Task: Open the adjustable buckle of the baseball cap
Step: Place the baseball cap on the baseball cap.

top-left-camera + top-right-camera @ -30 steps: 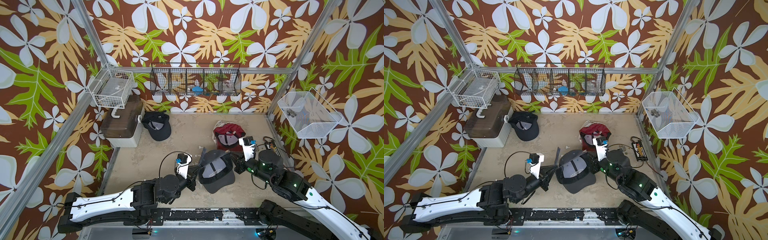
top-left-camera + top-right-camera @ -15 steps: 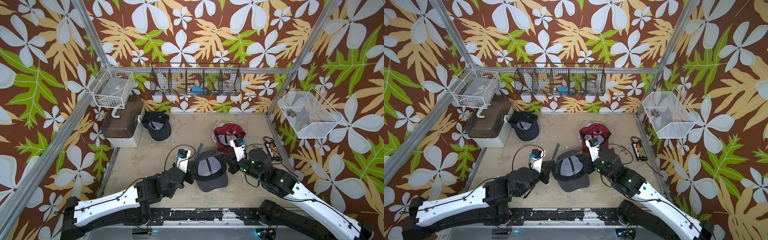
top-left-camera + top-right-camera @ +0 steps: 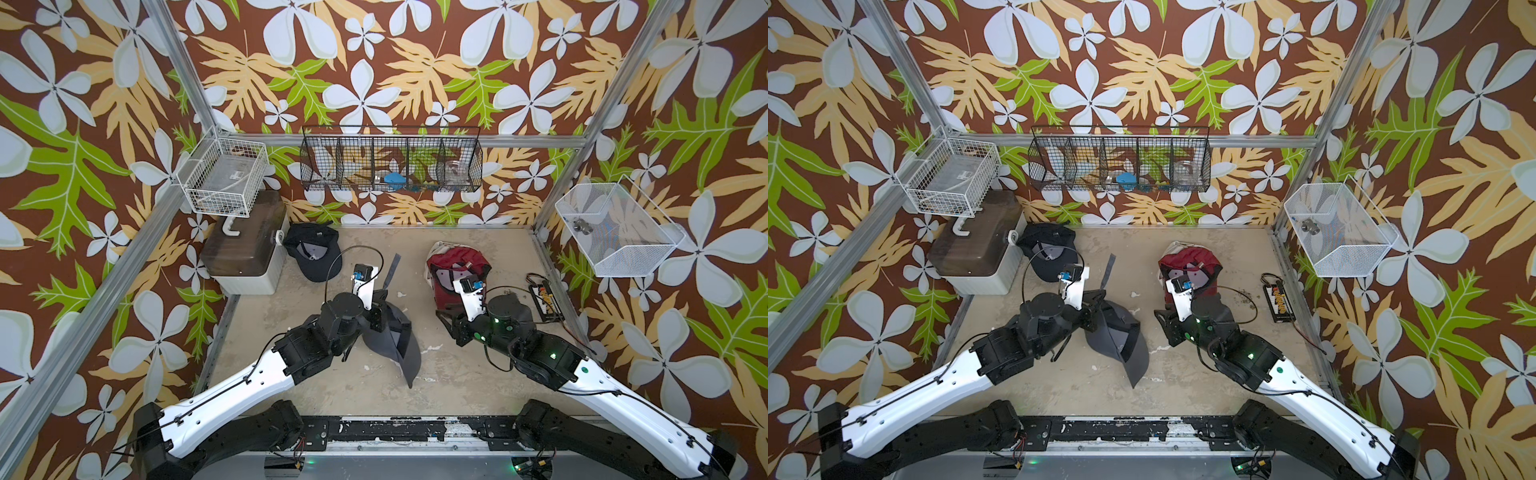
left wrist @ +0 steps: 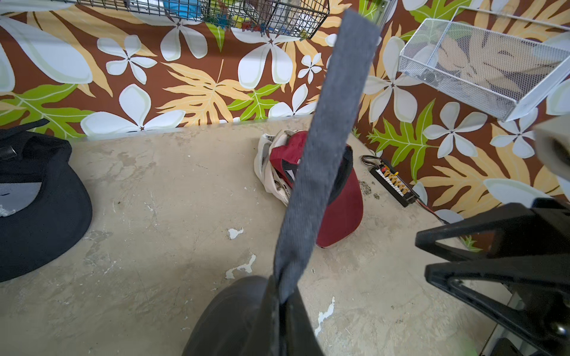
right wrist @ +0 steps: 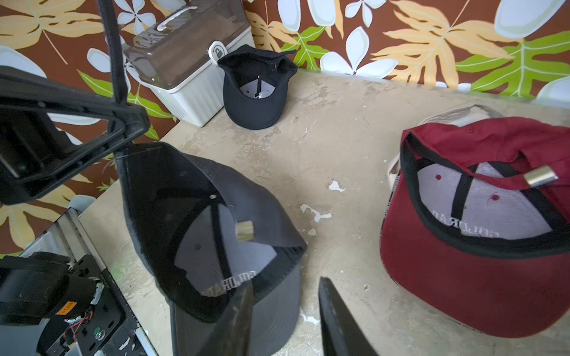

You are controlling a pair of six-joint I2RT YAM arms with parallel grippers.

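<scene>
right end effector [image 5: 285, 302] just released, backed off; left end effector [image 4: 278, 303] still clenched on grey cap [image 3: 397, 336] strap [image 4: 324, 154]; buckle [image 5: 244, 230] probably open.

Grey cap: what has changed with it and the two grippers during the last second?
The right gripper opened and let go of the grey cap. The left gripper, still shut on the strap, moved farther back and tipped the cap onto its side. The black cap and red cap did not move.
</scene>
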